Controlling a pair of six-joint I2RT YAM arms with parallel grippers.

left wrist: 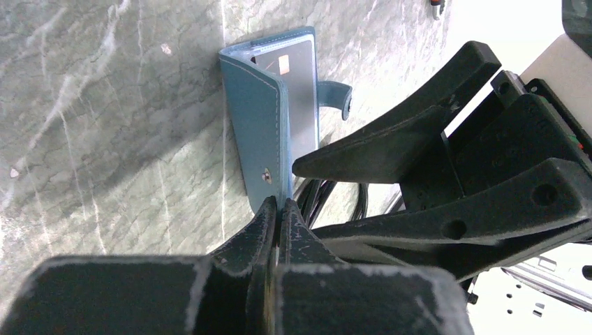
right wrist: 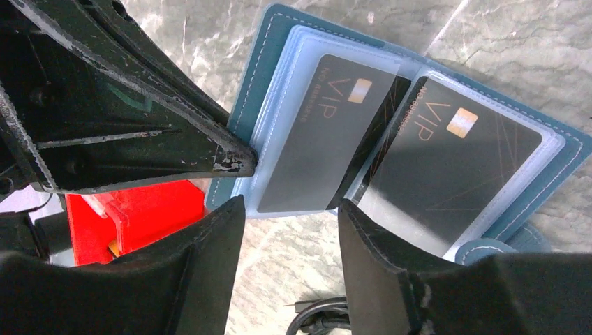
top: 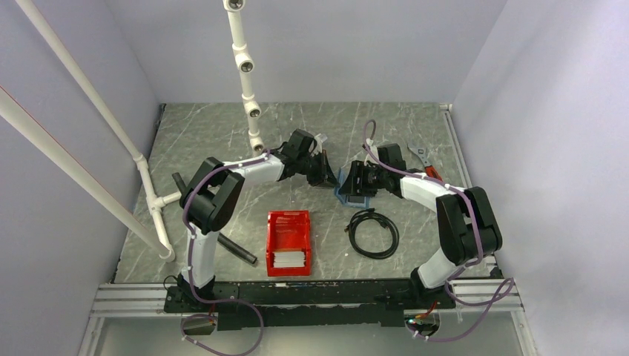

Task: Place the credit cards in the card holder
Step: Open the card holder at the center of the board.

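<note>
Our left gripper is closed tight on the edge of the cover. It holds that flap of the holder upright, so the clear sleeves lie open toward the other arm. Our right gripper has its jaws apart, about half wide, with one finger at each side of the near end of a dark card (we cannot tell if the pads touch it). This card seems to sit only partly in its sleeve. A second dark card just beside it looks fully in.

The holder lies on the table near the middle, between the two wrists. It is well apart from the red bin, where a whitish stack of cards waits.

We judge that the step in hand is seating the card in its sleeve. The next move calls for a straight push along the sleeve, not across it, because the thin plastic can buckle or catch. The left grip must hold meanwhile (otherwise the holder may slide or fold shut). After that, we think the right arm should fetch a card from the bin.
</note>
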